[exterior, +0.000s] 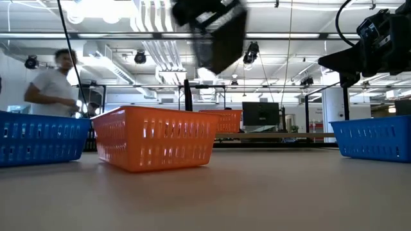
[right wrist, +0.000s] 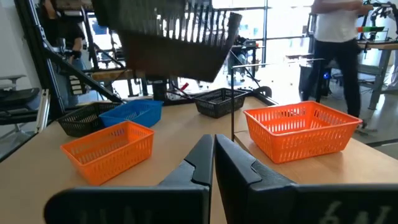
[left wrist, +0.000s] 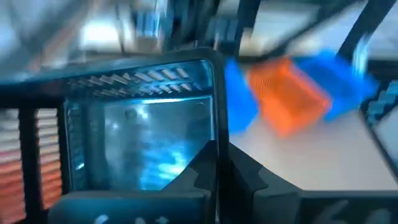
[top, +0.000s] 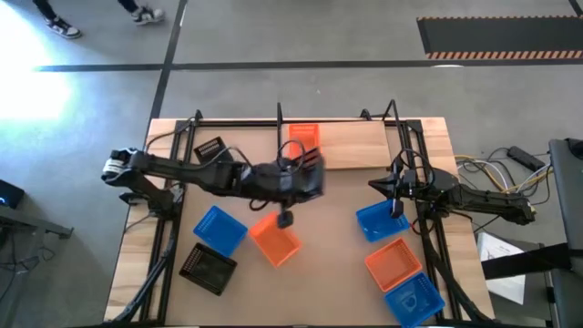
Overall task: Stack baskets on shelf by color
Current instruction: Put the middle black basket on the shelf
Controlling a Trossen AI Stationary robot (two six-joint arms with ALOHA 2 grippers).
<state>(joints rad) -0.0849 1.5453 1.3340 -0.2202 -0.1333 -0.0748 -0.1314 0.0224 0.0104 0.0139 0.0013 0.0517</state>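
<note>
Early on: 1 orange basket on shelf; left hand clamped on, apparently, black basket aloft; right hand shut, empty.

Bright ceiling lamps; floor glare upper left in high view; left wrist view motion-blurred.

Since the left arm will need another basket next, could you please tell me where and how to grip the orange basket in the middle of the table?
Grip one long rim wall of the orange basket, coming straight down from above. It sits upright with its mouth open, empty, and apart from the blue basket, so one finger can likely slip inside and one outside the thin perforated wall.
</note>
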